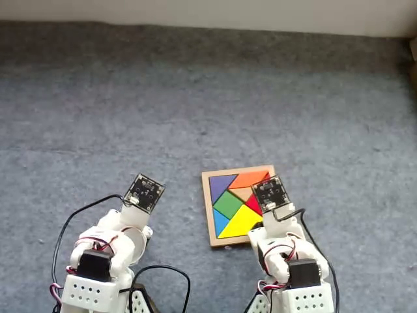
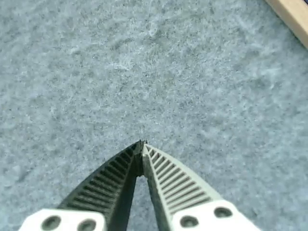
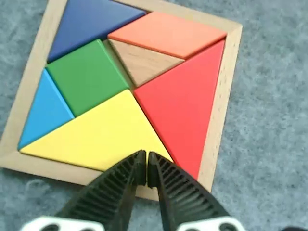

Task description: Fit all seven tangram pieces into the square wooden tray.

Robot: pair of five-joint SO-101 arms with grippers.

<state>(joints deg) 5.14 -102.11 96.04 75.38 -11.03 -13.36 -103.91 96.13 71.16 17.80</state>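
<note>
Right wrist view is showing you all seven tangram pieces (image 3: 86,77) lying flush in the square wooden tray (image 3: 230,96), with the right gripper (image 3: 146,163) hanging over its rim, fingers pressed together on nothing. In the high view that arm is covering most of the red triangle (image 1: 253,203). The left gripper (image 2: 142,151), fingers likewise together, is hovering over grey carpet (image 1: 195,98) beside the tray.

**Tray partly covered, partly cropped**

From above, the right arm (image 1: 280,244) is covering the right edge of the wooden tray (image 1: 206,208) and most of the red triangle (image 1: 254,204). The left wrist picture's edge is cropping the wooden tray (image 2: 293,14) to a rim sliver.
</note>
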